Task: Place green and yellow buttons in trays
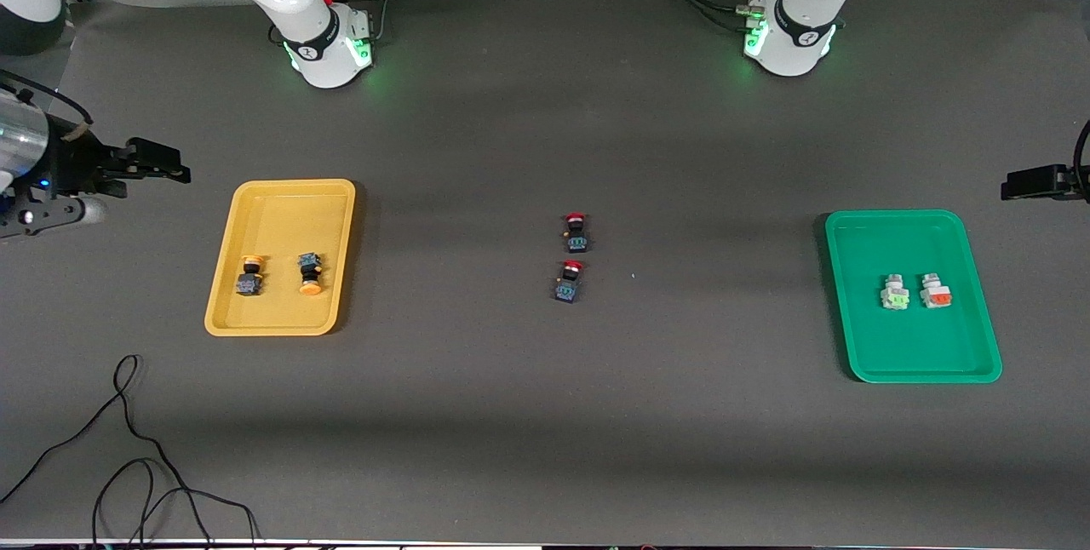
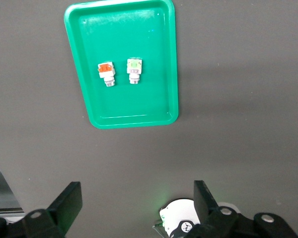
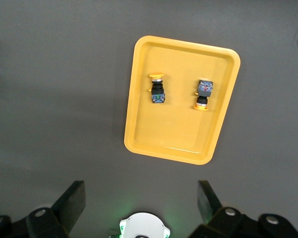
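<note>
Yellow tray [image 1: 281, 197] lying toward right arm's end, holding two yellow-capped buttons [image 1: 249, 275] [image 1: 310, 274] side by side, apart. Green tray [image 1: 911, 222] lying toward left arm's end, holding green-faced button [image 1: 894, 293] and orange-red-faced button [image 1: 936, 291] – close, not touching. Two red-capped switches [image 1: 576, 230] [image 1: 569, 279] sitting mid-table between trays. Right gripper [image 3: 141, 203] hovering over bare table beside yellow tray, fingers spread wide, gripping nothing. Left gripper [image 2: 136, 201] hovering beside green tray – also spread, empty. No readable writing

worktop [image 1: 528, 414]: dark grey mat, evenly lit | cable [image 1: 128, 448]: black, looped at the near edge | wall: pale strip above
</note>
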